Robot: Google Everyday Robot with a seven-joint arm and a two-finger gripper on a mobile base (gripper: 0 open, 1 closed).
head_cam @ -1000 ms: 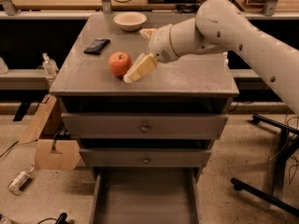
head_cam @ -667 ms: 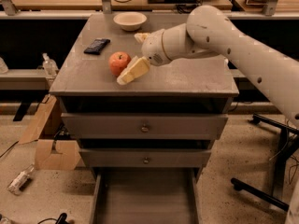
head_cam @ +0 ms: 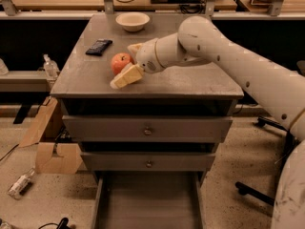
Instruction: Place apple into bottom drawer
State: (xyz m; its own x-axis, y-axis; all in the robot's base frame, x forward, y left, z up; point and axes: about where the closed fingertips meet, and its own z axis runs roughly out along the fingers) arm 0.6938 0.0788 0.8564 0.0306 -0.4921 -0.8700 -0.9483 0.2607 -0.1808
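Note:
The red-orange apple [head_cam: 120, 62] rests on the grey cabinet top [head_cam: 190, 80], left of the middle. My gripper [head_cam: 122, 66] reaches in from the right at the end of the white arm. It is open, with one cream finger [head_cam: 127, 77] in front of the apple and the other finger [head_cam: 134, 47] behind it, so the apple lies between them. The bottom drawer [head_cam: 147, 202] is pulled out at the cabinet's foot, showing a bare grey floor. The two upper drawers with knobs are shut.
A beige bowl [head_cam: 132, 21] stands at the back of the cabinet top and a flat black object [head_cam: 99, 46] lies left of the apple. A cardboard box [head_cam: 53, 149] and a bottle [head_cam: 20, 184] lie on the floor at left. A chair base [head_cam: 257, 192] is at right.
My gripper has moved left across the cabinet top, and its fingers now stand on either side of the apple. The apple has not moved.

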